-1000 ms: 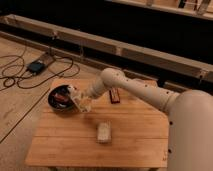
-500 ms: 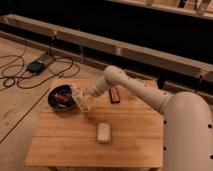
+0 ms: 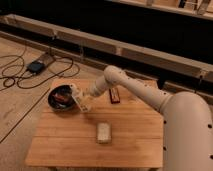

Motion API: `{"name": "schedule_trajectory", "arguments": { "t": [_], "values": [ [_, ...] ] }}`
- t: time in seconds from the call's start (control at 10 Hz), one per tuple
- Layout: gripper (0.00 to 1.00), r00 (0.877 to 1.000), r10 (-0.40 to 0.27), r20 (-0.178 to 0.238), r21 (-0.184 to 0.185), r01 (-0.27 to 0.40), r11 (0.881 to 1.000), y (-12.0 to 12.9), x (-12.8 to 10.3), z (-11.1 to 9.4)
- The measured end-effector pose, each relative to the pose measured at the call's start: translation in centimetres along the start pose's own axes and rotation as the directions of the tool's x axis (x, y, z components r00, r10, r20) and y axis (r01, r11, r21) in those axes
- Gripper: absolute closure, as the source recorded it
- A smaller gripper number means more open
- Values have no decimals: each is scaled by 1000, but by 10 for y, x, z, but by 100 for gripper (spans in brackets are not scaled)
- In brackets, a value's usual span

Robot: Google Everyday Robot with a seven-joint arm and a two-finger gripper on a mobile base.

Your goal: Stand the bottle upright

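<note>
My gripper [image 3: 80, 98] is low over the left part of the wooden table [image 3: 135, 140], right against the right rim of the dark bowl [image 3: 53, 101]. A slender whitish shape at the gripper's tip [image 3: 74, 93] looks like the bottle, tilted and leaning toward the bowl. I cannot tell it apart from the gripper itself. The white arm reaches in from the lower right, crossing above the table.
A flat beige rectangular block [image 3: 103, 132] lies near the table's middle front. A small dark flat object [image 3: 115, 95] lies at the back, under the arm. The bowl holds something reddish. Cables and a dark box [image 3: 36, 66] lie on the floor at left.
The gripper has barely moved. The block and the dark flat object have not moved.
</note>
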Motion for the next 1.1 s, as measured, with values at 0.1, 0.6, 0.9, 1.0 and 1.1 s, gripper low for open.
{"name": "schedule_trajectory", "arguments": {
  "t": [0.1, 0.6, 0.9, 1.0, 1.1],
  "values": [
    [100, 1000, -1, 8, 2, 1, 1000, 0, -1, -1],
    [100, 980, -49, 195, 71, 36, 997, 3, -6, -28],
    [100, 965, -69, 253, 70, 53, 996, 13, 3, -27],
    [100, 962, -71, 263, 66, 56, 996, 16, 8, -25],
    [100, 961, -70, 268, 64, 55, 996, 17, 12, -23]
  ]
}}
